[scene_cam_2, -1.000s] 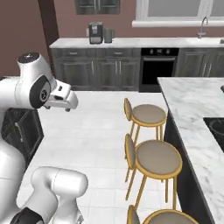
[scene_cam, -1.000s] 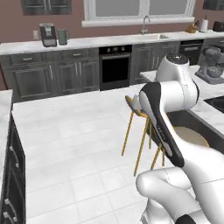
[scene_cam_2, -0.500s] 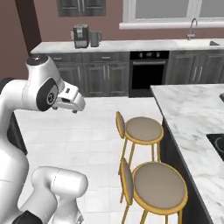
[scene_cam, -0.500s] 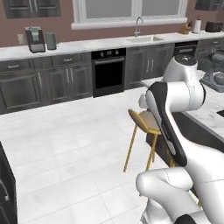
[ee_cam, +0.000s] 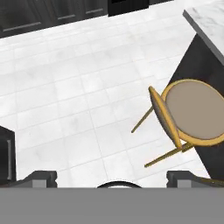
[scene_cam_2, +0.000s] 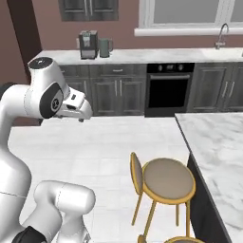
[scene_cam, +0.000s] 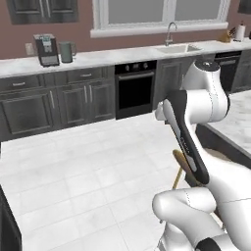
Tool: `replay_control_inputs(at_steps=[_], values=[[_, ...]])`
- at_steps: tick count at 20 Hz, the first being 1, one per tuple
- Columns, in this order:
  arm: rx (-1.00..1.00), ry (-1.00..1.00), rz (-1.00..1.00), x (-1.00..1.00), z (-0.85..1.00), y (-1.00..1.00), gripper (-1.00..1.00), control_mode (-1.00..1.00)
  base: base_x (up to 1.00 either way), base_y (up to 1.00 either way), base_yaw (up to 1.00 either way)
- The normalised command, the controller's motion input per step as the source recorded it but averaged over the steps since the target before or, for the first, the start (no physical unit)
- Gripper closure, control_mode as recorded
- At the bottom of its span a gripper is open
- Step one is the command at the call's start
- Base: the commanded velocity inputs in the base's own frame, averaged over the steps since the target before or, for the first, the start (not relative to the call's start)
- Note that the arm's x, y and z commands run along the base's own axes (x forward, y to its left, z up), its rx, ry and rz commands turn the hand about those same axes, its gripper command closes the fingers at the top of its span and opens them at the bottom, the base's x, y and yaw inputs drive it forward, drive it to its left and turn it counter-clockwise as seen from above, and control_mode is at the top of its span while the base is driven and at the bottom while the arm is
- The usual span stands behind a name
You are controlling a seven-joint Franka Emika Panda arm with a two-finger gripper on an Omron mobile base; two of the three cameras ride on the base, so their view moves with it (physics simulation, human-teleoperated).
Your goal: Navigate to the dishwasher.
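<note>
Dishwasher: the dishwasher (scene_cam: 231, 72) stands in the far row of cabinets, right of the sink, a plain black front with a grey bar across its top. From the left base view the arm's white elbow covers its left edge.
Arm: folded up over the base, with the hand pointing down at the floor (ee_cam: 65, 87).
End effector: the end effector (ee_cam: 112, 178) is spread wide. In the hand view its two dark tips sit far apart at the bottom, with bare tile between them and nothing pinched.
Oven: the black oven (scene_cam: 135, 88) with its control strip sits under the back counter (scene_cam: 98, 59), left of the sink (scene_cam: 179, 48) and well apart from the dishwasher.
Back counter: a coffee machine (scene_cam: 45, 49) stands towards its left end, and a green pitcher (scene_cam: 66, 51) is just beside it on the right.
Island: a marble-topped island counter (scene_cam_2: 216, 142) runs along the robot's right side.
Stool: a gold-legged stool (scene_cam_2: 168, 180) with a round taupe seat stands against the island's dark side, close to the base.
Floor: pale square tiles lie open between the robot and the cabinet row.
</note>
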Motion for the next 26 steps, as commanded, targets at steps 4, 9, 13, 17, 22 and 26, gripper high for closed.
replay_control_inputs(at_steps=[4, 9, 13, 17, 22, 26], values=[[0.0, 0.0, 0.0, 0.0, 0.0, 0.0, -1.0, 1.0, 1.0, 0.37, 0.03], [0.0, 0.0, 0.0, 0.0, 0.0, 0.0, -1.0, 1.0, 1.0, 0.37, 0.01], [0.0, 0.0, 0.0, 0.0, 0.0, 0.0, -1.0, 1.0, 1.0, 0.36, 0.0], [0.0, 0.0, 0.0, 0.0, 0.0, 0.0, -1.0, 1.0, 1.0, 0.32, 0.0], [0.0, 0.0, 0.0, 0.0, 0.0, 0.0, -1.0, 1.0, 1.0, 0.06, -0.05], [0.0, 0.0, 0.0, 0.0, 0.0, 0.0, -1.0, 1.0, 1.0, 0.0, -0.08]])
